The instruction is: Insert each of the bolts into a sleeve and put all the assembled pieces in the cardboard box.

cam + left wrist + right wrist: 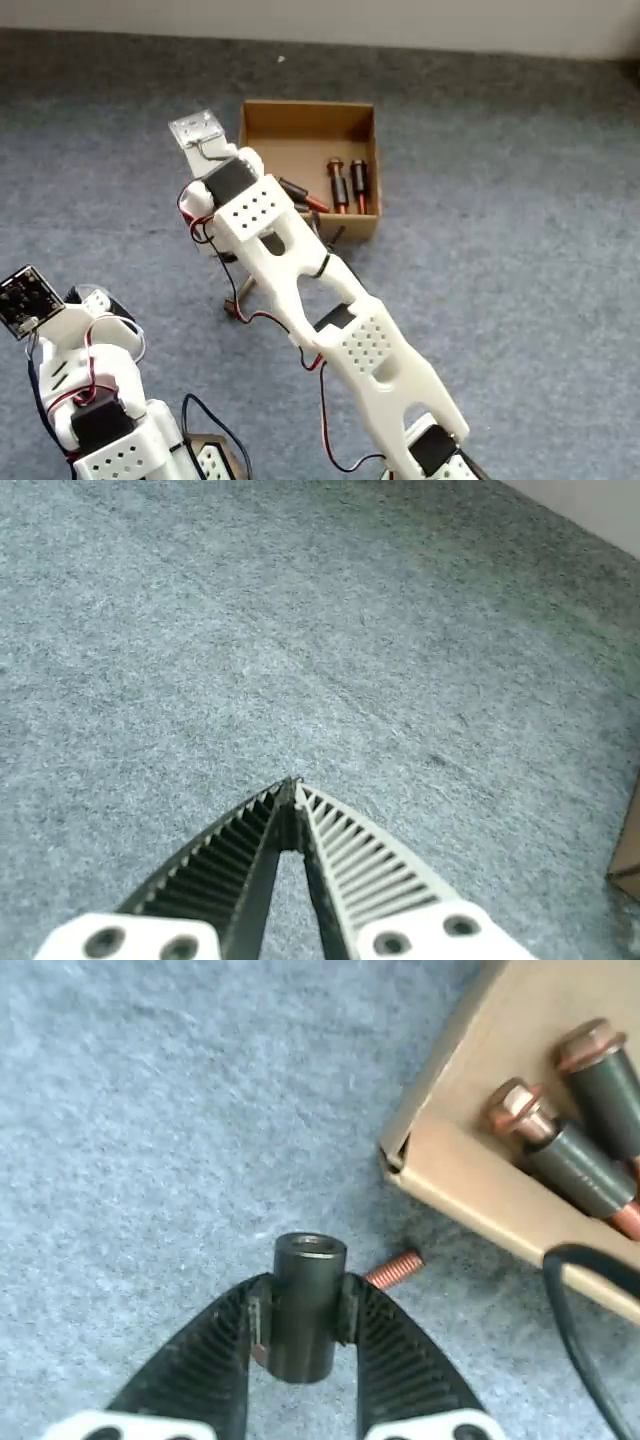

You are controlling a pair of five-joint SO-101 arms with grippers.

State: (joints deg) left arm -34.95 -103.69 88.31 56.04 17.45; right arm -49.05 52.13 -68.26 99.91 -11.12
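A few finished pieces [338, 185] lie in the cardboard box [290, 150]. The right gripper [305, 1298] squeezes one more sleeve [306, 1315] just outside it — its bolt [393, 1267] lies loose beside it. The left gripper [292, 798] is pinched shut, empty.

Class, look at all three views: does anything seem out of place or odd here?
One bare bolt appears to lie loose on the carpet beside the cardboard box corner, partly hidden behind the sleeve gripped by the right gripper. It is unsleeved and outside the box, unlike the assembled pieces inside.
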